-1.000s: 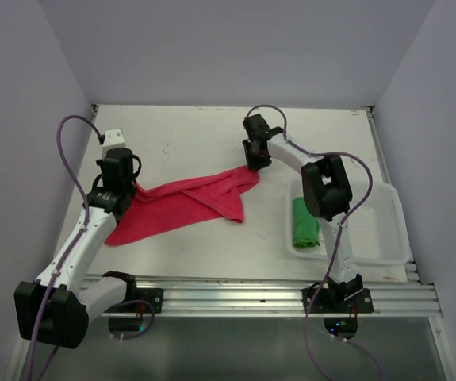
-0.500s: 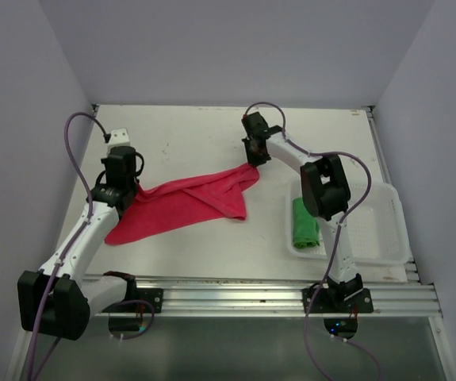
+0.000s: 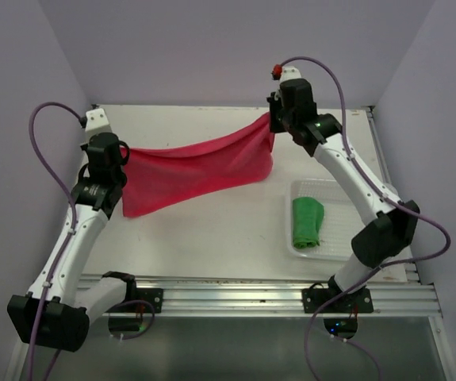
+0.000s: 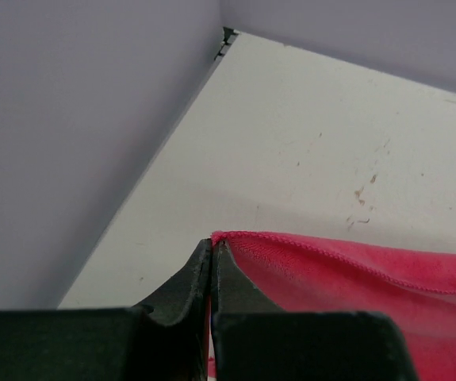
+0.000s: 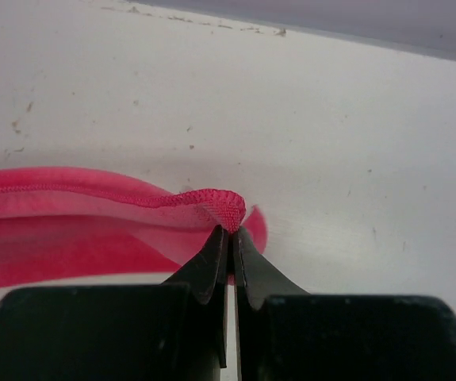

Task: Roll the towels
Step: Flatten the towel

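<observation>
The pink-red towel point(image 3: 196, 171) hangs stretched above the table between both arms. My left gripper point(image 3: 120, 153) is shut on its left corner point(image 4: 221, 238), the jaws pressed together on the hem. My right gripper point(image 3: 272, 119) is shut on the towel's right corner point(image 5: 229, 208), higher and near the back wall. The cloth point(image 5: 69, 230) sags toward the table between the two grips. A green towel point(image 3: 307, 222), loosely rolled, lies in the clear basket point(image 3: 346, 248) at the right.
The white tabletop point(image 3: 212, 230) is walled by purple panels at the back and both sides. A metal rail point(image 3: 235, 295) runs along the near edge with both arm bases. The basket stands close to the right arm's base.
The right gripper closed on the towel's right corner and rose toward the back right. The left gripper lifted its corner too. The towel went from lying on the table to hanging spread.
</observation>
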Action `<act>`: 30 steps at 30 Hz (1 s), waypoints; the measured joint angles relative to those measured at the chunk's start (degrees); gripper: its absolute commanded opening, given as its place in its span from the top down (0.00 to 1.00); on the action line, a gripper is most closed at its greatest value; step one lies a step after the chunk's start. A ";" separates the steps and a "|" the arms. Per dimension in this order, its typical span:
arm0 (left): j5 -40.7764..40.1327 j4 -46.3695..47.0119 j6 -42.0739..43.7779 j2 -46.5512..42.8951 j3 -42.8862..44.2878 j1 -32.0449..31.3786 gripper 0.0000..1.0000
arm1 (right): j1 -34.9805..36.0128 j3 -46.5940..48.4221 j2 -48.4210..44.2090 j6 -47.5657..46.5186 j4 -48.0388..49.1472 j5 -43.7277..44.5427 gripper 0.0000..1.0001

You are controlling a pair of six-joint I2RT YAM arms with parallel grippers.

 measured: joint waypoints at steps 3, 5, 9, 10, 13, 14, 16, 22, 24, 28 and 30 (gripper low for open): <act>-0.72 -0.13 -0.22 -2.05 1.33 0.02 1.00 | 0.00 -3.74 -6.82 -0.17 1.14 0.02 1.00; -1.38 -0.42 -0.35 -3.72 1.51 0.07 1.00 | 0.00 -6.43 -9.79 -0.20 1.60 0.04 1.00; -2.69 -1.90 -0.92 -7.15 1.51 0.22 1.00 | 0.00 -11.80 -14.36 -0.24 1.31 0.04 1.00; -3.19 -2.32 -1.18 -8.11 1.51 0.22 1.00 | 0.00 -12.79 -15.28 -0.22 1.22 0.04 1.00; -4.52 -3.41 -1.29 -11.41 1.40 0.22 1.00 | 0.00 -14.91 -18.16 -0.13 0.61 -0.09 1.00; -5.01 -3.50 -1.31 -12.74 1.27 0.22 1.00 | 0.02 -15.56 -19.34 -0.09 0.55 -0.13 1.00; -6.10 -3.58 -1.33 -15.54 0.76 0.26 1.00 | 0.00 -17.07 -22.27 0.15 0.57 -0.42 1.00; -8.81 -5.64 -2.34 -22.05 -1.20 0.26 1.00 | 0.00 -20.02 -30.38 1.46 -0.48 -4.70 1.00; -9.66 -6.64 -3.06 -24.02 -2.03 0.28 1.00 | 0.02 -21.03 -32.74 2.36 -1.05 -6.93 1.00; -10.80 -8.22 -3.96 -28.39 -4.07 0.28 1.00 | 0.02 -24.37 -37.11 3.93 -2.62 -11.15 1.00; -11.19 -8.83 -4.48 -30.51 -4.79 0.28 1.00 | 0.02 -26.36 -39.28 4.48 -3.56 -12.66 1.00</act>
